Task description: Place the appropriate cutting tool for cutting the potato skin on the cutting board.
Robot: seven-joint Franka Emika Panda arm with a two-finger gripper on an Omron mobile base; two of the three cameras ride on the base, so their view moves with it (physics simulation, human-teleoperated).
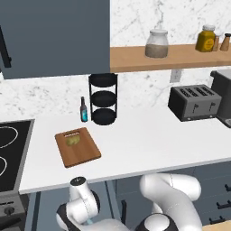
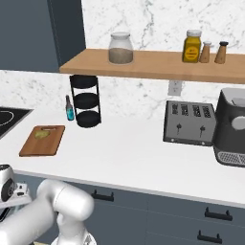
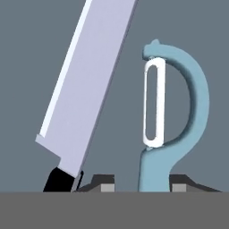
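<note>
Two tools fill my hand view: the light-blue peeler [image 3: 179,112] stands with its handle between my gripper's [image 3: 141,182] finger tips [image 3: 103,182], and the knife [image 3: 85,89] leans just beside it. I cannot tell whether the fingers are clamped on the handle. From the left base view, the potato [image 1: 73,140] sits on the cutting board [image 1: 81,153] on the counter [image 1: 149,140].
</note>
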